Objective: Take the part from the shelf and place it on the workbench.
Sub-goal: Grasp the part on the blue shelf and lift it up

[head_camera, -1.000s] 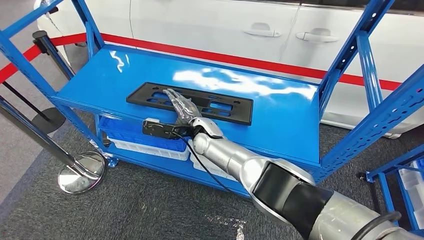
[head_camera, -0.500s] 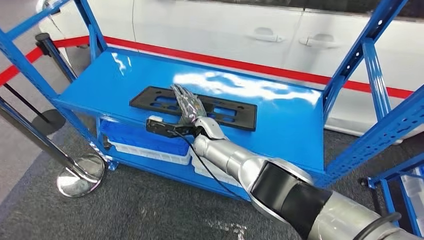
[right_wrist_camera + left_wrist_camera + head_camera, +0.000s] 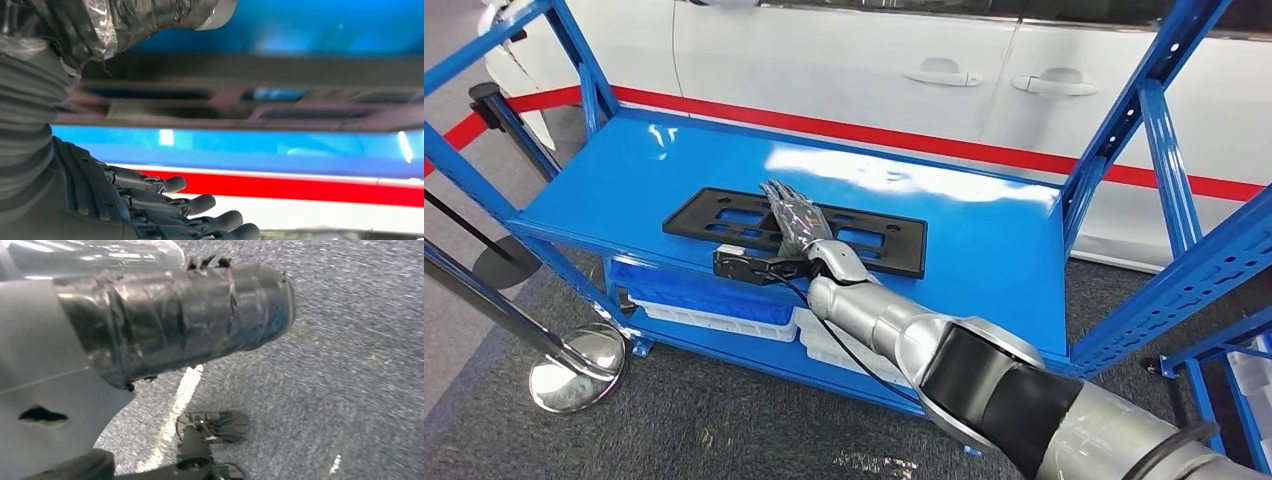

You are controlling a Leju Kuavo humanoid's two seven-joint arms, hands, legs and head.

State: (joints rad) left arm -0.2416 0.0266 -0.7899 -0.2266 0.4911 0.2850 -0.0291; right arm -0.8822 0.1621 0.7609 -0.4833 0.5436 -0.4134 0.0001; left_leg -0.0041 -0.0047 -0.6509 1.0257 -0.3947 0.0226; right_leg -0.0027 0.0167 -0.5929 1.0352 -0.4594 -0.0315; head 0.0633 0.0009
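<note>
While outstretched, right hand (image 3: 792, 216) over part (image 3: 879, 233)

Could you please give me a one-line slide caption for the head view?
Right hand, fingers extended, reaches over the black part lying flat on the blue shelf.

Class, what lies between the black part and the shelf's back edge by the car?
Bare blue shelf top beyond the black part, with glare only; the head view shows it.

white car (image 3: 844, 60), red stripe (image 3: 864, 130), stanchion base (image 3: 574, 355)
</note>
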